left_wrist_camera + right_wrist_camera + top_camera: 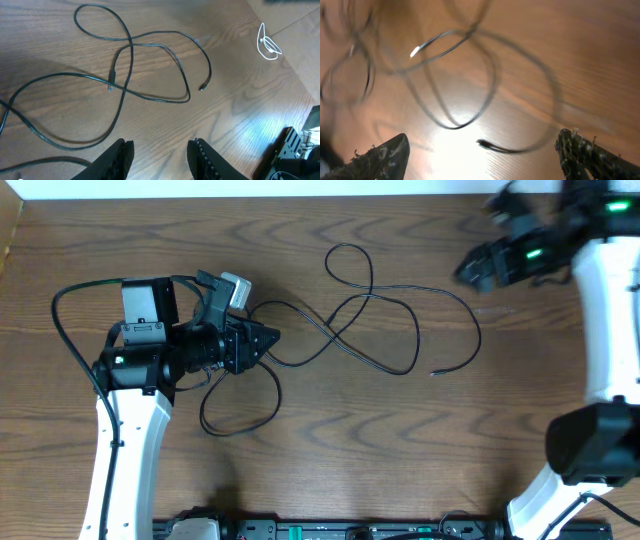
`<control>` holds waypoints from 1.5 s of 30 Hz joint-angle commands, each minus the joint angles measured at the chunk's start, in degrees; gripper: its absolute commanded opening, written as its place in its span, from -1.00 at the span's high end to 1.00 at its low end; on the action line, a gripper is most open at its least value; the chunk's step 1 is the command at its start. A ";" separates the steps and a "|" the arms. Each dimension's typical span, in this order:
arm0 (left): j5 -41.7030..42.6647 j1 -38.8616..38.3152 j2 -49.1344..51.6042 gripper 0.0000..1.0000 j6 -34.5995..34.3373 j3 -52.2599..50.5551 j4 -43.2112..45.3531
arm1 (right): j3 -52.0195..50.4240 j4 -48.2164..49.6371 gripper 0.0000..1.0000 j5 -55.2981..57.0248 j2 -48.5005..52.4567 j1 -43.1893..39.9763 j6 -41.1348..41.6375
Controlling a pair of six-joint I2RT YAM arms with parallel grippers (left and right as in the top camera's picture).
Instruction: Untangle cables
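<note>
Thin black cables (372, 290) sprawl in loose crossing loops across the middle of the table (400, 460) — one plug end (433, 370) lies right of centre. The left gripper (160, 147), centre-left, has its fingers apart and empty. The right gripper (482, 137), upper right and blurred, gapes wide — holding nothing.

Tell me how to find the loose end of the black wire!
Look at the middle of the wooden table, where thin black cables lie in loops. Follow the widest loop round its right side and back down to a tiny plug end. It lies alone on bare wood, while the other strands cross each other.
</note>
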 commanded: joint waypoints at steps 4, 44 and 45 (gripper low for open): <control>-0.11 -0.13 -0.07 0.18 0.09 0.04 0.00 | -9.53 3.65 -0.98 -0.22 -0.28 12.20 -16.35; -30.14 -0.11 -0.07 -0.18 -0.57 0.04 0.00 | -36.54 55.60 -0.25 2.21 8.85 34.49 -12.00; -30.12 -0.13 -0.07 -0.18 -0.59 0.04 -0.04 | -36.54 55.80 0.03 2.19 8.85 34.49 -11.19</control>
